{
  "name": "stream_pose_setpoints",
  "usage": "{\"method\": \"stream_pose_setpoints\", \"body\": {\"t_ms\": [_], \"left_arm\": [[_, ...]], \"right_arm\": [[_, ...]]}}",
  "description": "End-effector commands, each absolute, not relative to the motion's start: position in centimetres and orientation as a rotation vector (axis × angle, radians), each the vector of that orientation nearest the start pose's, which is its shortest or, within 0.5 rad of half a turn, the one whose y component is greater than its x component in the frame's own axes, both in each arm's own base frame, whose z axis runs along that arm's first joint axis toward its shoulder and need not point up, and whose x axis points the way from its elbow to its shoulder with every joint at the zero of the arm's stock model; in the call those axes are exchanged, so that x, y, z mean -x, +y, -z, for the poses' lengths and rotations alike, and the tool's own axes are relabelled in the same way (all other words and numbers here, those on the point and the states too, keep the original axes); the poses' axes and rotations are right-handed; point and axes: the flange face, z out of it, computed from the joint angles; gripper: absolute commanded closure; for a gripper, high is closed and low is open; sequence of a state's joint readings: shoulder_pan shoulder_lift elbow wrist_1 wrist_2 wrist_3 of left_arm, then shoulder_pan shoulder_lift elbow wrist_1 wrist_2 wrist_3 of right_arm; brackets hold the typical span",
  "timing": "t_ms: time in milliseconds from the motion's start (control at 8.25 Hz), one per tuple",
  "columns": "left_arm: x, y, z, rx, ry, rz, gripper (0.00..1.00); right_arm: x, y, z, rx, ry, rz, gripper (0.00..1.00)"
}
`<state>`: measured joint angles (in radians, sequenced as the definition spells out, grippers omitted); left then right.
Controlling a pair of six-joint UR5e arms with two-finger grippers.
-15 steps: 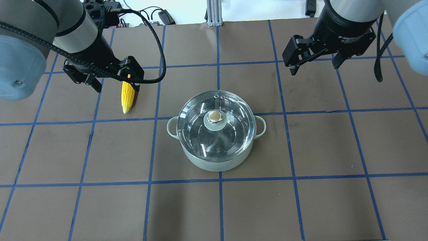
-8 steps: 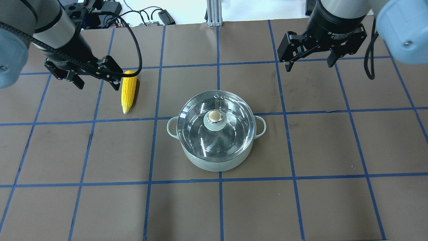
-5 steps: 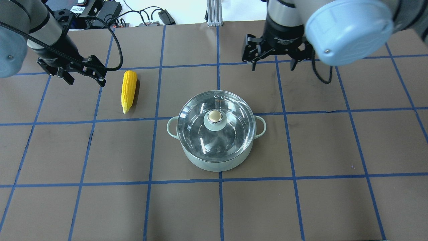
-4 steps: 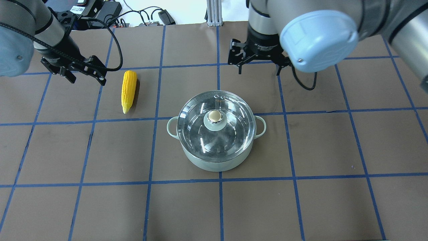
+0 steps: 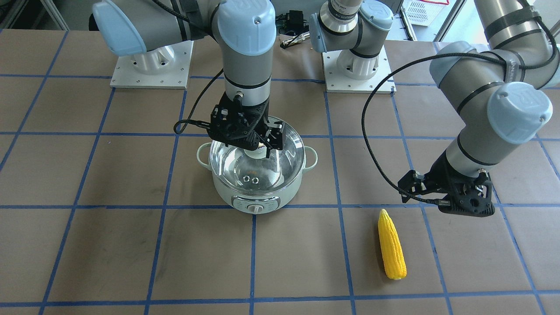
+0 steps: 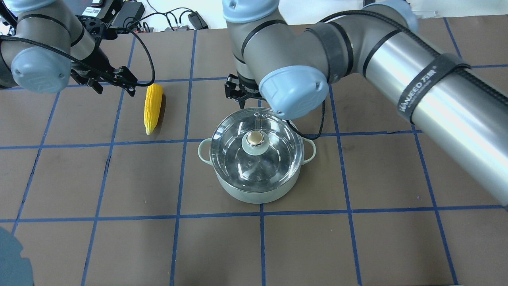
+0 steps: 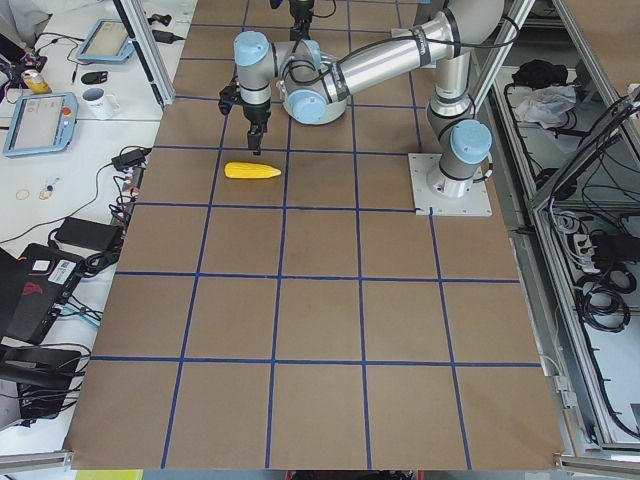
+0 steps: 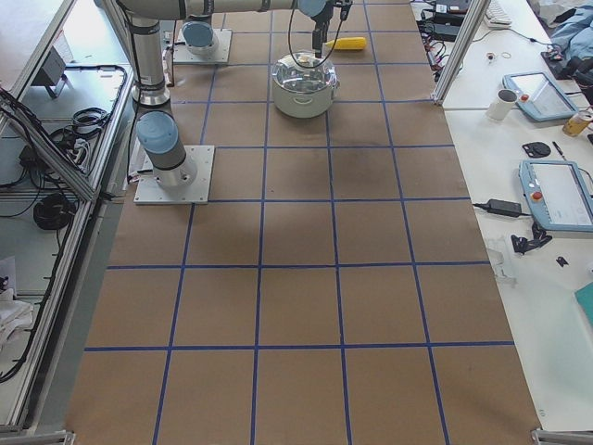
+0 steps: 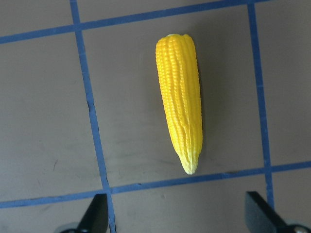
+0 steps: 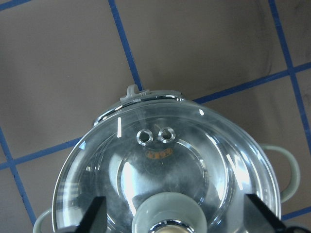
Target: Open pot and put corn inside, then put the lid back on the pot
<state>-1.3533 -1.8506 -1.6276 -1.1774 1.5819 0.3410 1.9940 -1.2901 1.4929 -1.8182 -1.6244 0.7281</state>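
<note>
With right gripper [image 10: 174, 206] spread wide, empty, over the knob [image 6: 254, 138] of the lid [image 6: 238, 159], seated on the pot [image 6: 254, 196]; with left gripper [image 9: 176, 204] likewise spread, empty, near the corn [image 9: 181, 97], flat on the table [image 6: 397, 178], well apart from pot.

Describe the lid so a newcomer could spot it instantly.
On the brown, blue-gridded table stands a mint-green pot. The lid sits on it: a clear glass dome with a steel rim. Its beige knob and two vent holes set it apart from the pot and the yellow corn.
</note>
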Motion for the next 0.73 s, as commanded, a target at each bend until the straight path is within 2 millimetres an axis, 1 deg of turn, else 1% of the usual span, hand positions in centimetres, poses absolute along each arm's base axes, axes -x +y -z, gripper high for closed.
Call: {"method": "stream_pose_setpoints", "body": {"t_ms": [0, 121, 364, 485, 606], "left_arm": [[-0.4, -63.8, -27.9, -0.116, 3.133, 0.065, 0.0], [-0.3, -64.4, -26.0, -0.115, 3.163, 0.058, 0.0], [-0.3, -64.8, -24.6, -0.059, 3.17, 0.039, 0.0], [-0.3, -65.0, -23.6, -0.049, 3.179, 0.02, 0.0], [-0.2, -65.1, -22.9, 0.017, 3.194, 0.006, 0.0]], "right_arm": [[-39.4, -47.7, -35.5, -0.564, 3.144, 0.028, 0.0], [-39.3, -47.4, -34.9, -0.565, 3.15, 0.015, 0.0], [-39.3, -47.3, -34.9, -0.551, 3.155, 0.014, 0.0], [-39.3, -47.3, -34.9, -0.544, 3.157, 0.017, 0.0], [-39.3, -47.3, -34.9, -0.542, 3.157, 0.017, 0.02]]}}
